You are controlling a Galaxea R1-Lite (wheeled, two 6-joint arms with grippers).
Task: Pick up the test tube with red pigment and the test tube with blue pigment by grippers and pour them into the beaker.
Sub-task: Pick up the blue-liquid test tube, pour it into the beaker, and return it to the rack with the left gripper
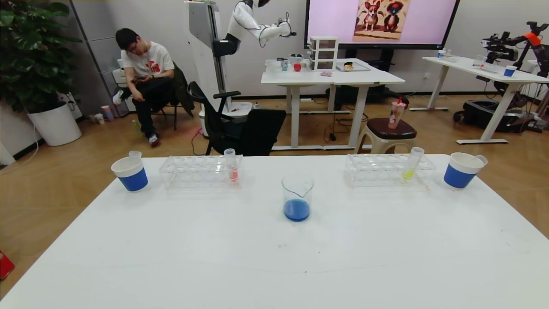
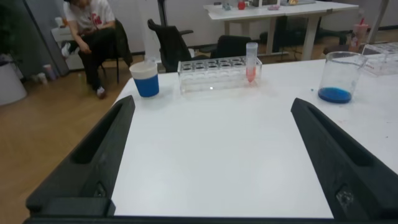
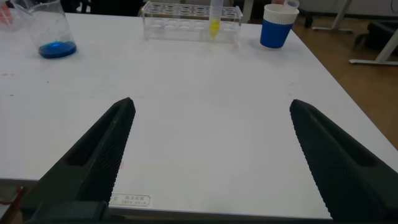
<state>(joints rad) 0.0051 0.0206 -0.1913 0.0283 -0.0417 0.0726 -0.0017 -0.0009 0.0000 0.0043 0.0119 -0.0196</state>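
Note:
The test tube with red pigment (image 1: 232, 165) stands upright in the left clear rack (image 1: 193, 174); it also shows in the left wrist view (image 2: 251, 62). The beaker (image 1: 297, 198) stands mid-table with blue liquid in its bottom, and shows in the left wrist view (image 2: 339, 78) and the right wrist view (image 3: 53, 31). No tube with blue pigment is in view. My left gripper (image 2: 212, 104) is open and empty, high over bare table, well short of the rack. My right gripper (image 3: 211, 104) is open and empty over the table's right part. Neither gripper shows in the head view.
A yellow-liquid tube (image 1: 411, 165) leans in the right clear rack (image 1: 377, 171). A blue-and-white paper cup stands at each far corner, the left cup (image 1: 131, 171) and the right cup (image 1: 461, 170), each with a clear tube end sticking out. Chairs, tables and a seated person are beyond.

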